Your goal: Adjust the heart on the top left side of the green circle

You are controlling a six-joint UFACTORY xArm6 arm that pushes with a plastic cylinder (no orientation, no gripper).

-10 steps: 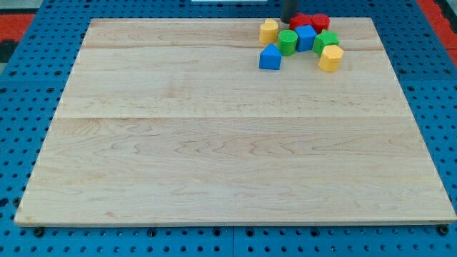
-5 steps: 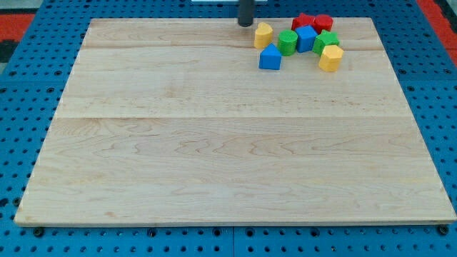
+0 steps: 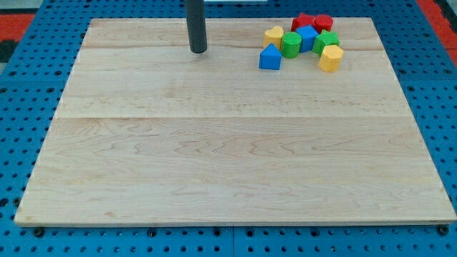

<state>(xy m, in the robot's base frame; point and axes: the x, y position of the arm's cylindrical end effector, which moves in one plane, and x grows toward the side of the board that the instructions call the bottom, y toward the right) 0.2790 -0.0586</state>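
Note:
The yellow heart [image 3: 273, 36] lies at the view's top right, touching the left side of the green circle [image 3: 290, 44]. My tip [image 3: 198, 51] stands on the board well to the left of the heart, apart from every block. Around the circle sit a blue block [image 3: 270, 58] below left, a blue cube [image 3: 308, 37] to its right, a green block [image 3: 325, 40], a yellow block [image 3: 330, 57], and two red blocks [image 3: 303, 21] [image 3: 323, 22] at the top.
The wooden board [image 3: 214, 143] lies on a blue pegboard surface [image 3: 21, 107]. All blocks cluster near the board's top edge at the right.
My tip has moved left and slightly down, away from the cluster. The yellow heart has shifted a little right, now against the green circle.

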